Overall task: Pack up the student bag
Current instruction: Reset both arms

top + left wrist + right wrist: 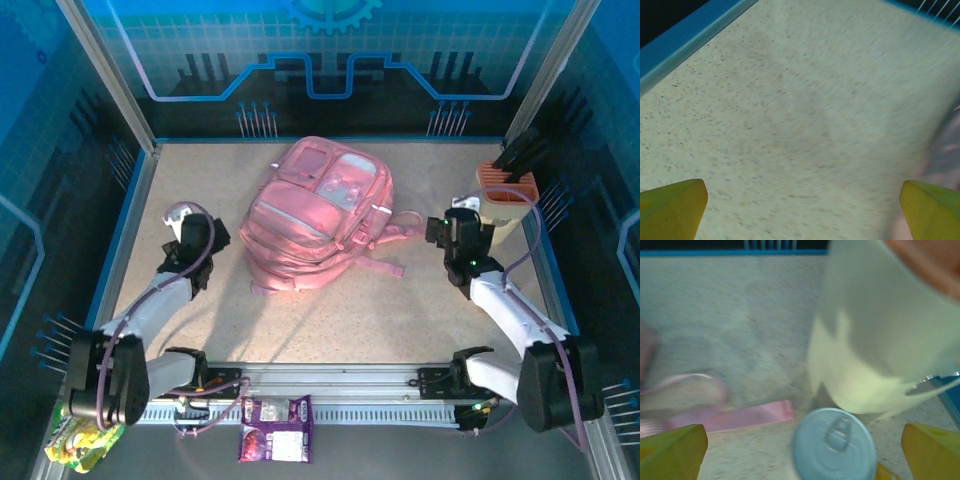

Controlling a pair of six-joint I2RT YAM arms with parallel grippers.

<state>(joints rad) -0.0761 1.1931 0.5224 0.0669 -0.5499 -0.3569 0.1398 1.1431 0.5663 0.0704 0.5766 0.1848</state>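
One bag [315, 215] lies on one table [400, 310]. Two arms stand at its near edge, the left arm [150, 300] and the right arm [510, 310]. Each carries one gripper, the left gripper [802, 207] and the right gripper [802, 450], two in all. Each gripper shows two yellow fingertips [672, 207], so four are counted. There is one cream holder [500, 215]; the dark things in it are too blurred to count. One can [834, 455] has one pull tab [840, 430]. Two packets are counted: one purple packet [275, 428] and one yellow-green packet [80, 442].
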